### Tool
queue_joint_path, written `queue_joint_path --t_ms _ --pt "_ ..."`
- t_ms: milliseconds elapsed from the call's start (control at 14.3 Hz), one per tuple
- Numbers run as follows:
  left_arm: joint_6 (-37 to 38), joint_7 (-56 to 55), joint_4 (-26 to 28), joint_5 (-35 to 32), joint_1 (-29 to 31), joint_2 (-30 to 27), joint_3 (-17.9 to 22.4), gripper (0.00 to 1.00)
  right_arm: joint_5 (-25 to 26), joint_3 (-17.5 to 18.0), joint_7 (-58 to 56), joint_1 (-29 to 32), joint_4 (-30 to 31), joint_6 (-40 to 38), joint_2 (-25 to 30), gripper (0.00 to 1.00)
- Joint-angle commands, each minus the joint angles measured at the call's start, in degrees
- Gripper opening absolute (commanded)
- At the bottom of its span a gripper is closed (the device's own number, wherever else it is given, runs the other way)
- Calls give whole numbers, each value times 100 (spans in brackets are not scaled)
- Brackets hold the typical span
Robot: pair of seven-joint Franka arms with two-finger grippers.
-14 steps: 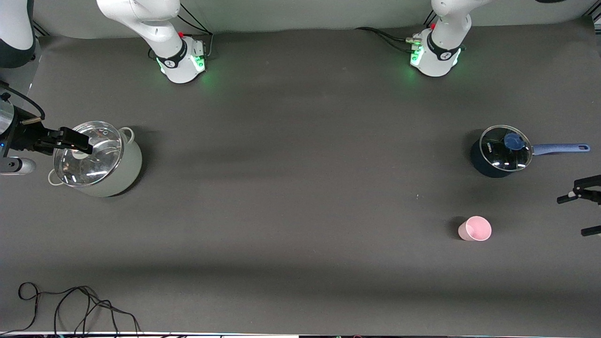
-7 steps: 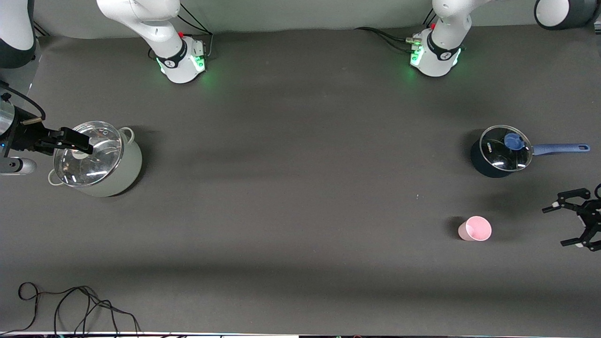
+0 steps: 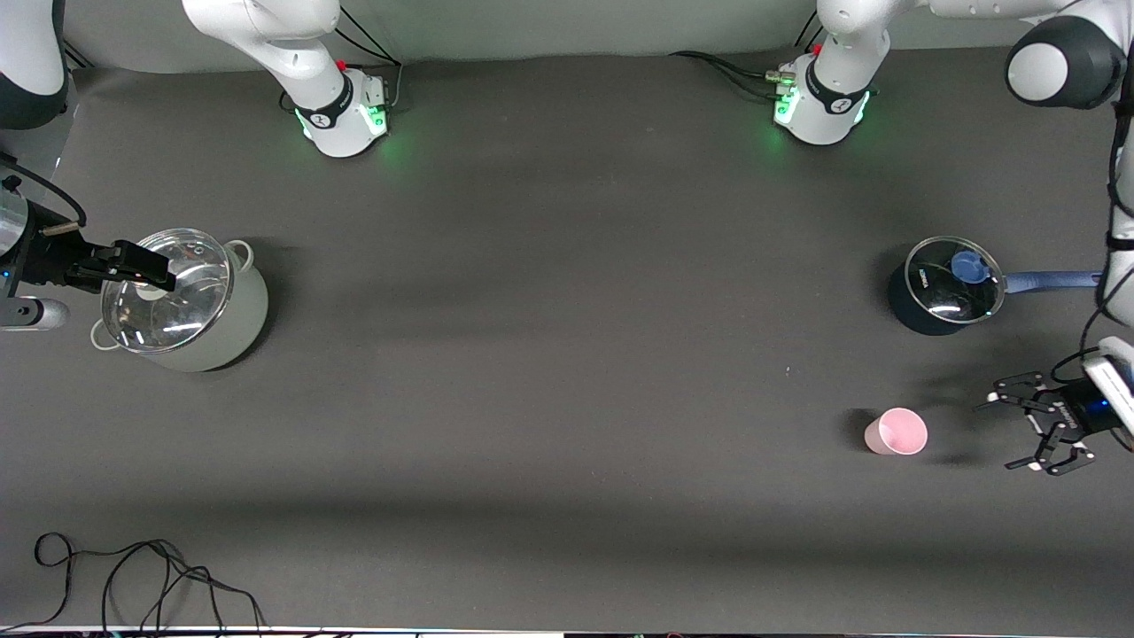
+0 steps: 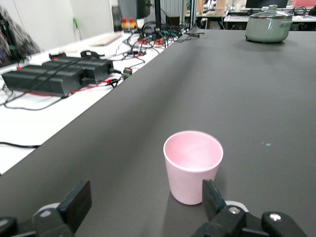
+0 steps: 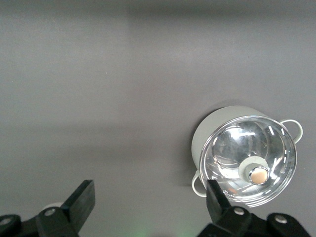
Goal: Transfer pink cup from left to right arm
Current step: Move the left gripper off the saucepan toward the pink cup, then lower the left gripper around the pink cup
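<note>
Pink cup (image 3: 897,431) upright on the dark desk (image 3: 567,354), mouth up, toward the left arm's end, nearer the front camera than the dark blue saucepan (image 3: 943,288) with its glass lid and long blue handle. Not yet touched by anything.

Left gripper (image 3: 1032,434) still short of the cup on the side of the left arm's end, claw spread wide and holding nothing, still above the desk and turned sideways toward the cup. In the left wrist view, cup (image 4: 192,167) ahead of the two spread fingers (image 4: 75,203), but not yet between them, so a gap to close.

Right gripper (image 3: 152,270) waiting over the glass lid of the pale green stockpot (image 3: 182,301) at the right arm's end of the desk, well apart from the cup. Fingers apart and empty, with the pot (image 5: 244,157) and its lid knob in the right wrist view below.

Step in hand, by the look of it: approach for the first pick-up, very early in the task, handover not begun.

Next move likely calls for sliding the left gripper down toward the cup until its wall sits between the fingers, then closing gently around the middle of the tapered body. Light plastic cup, easy to tip or push away if one finger reaches it first. Grasp best kept low or to one side, leaving free wall for the right gripper to take later
</note>
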State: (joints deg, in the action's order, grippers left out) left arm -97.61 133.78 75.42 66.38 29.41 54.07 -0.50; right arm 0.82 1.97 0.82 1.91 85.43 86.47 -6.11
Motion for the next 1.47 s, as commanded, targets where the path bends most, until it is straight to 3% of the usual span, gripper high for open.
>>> queue_joint_path --t_ms 0,491,982,1402 --pt "172 552 -28 208 91 200 -56 100 -64 -3 129 -42 -158 -113 -66 100" --pt "110 1687 157 736 22 543 -100 100 -64 -12 129 -51 -150 -113 -66 100" --pt "14 1441 227 639 -268 578 -82 100 -64 -12 129 -51 -150 -113 -66 100" --pt "-92 740 324 122 -295 570 -73 100 -64 -3 120 -51 -150 -113 -66 100"
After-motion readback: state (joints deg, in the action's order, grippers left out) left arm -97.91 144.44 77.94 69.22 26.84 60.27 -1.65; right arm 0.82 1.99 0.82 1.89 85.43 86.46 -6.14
